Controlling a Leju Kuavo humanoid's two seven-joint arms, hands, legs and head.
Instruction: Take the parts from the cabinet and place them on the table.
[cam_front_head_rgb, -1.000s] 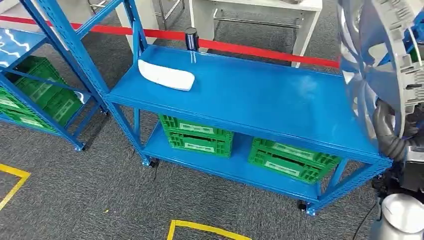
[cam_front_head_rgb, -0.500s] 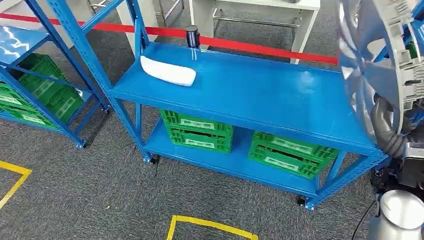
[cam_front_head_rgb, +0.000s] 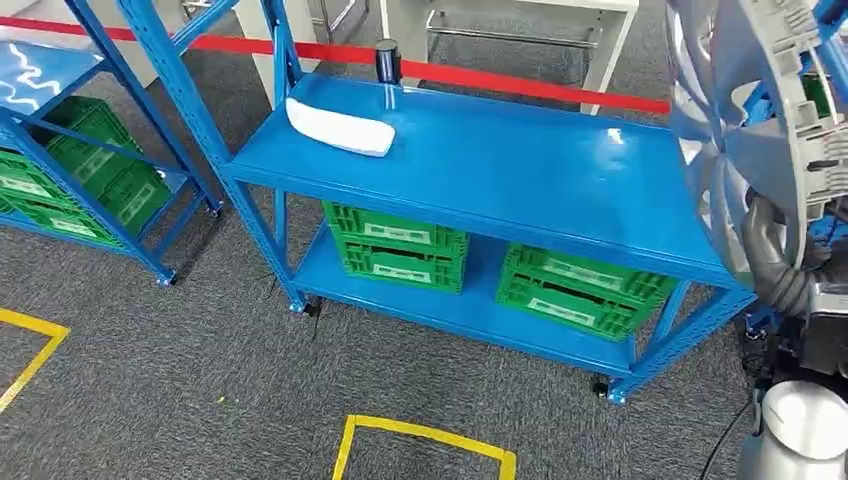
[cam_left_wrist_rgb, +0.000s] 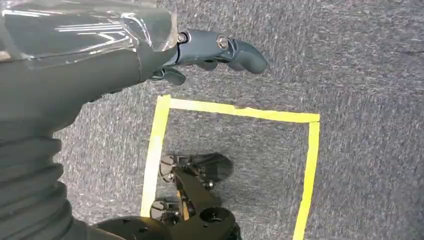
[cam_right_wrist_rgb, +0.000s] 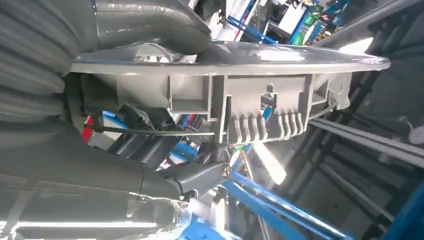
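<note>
Head view, left to right: tall blue cabinet (cam_front_head_rgb: 60, 90) with green crates, then a low blue desk (cam_front_head_rgb: 520, 170). One white part (cam_front_head_rgb: 338, 127) lying on the desk's far left corner, one dark cylinder (cam_front_head_rgb: 387, 62) at its back edge, four green crates (cam_front_head_rgb: 395, 247) on the shelf below. At the far right, one big silver wheel cover (cam_front_head_rgb: 760, 110) held up high.

Left wrist view: left robot hand (cam_left_wrist_rgb: 210, 52) over grey carpet and yellow tape (cam_left_wrist_rgb: 235, 111), fingers apart, holding nothing.

Right wrist view: right robot hand (cam_right_wrist_rgb: 145, 30) gripping the wheel cover's rim, thumb pressed on the shiny face, grey clips showing on its back.
</note>
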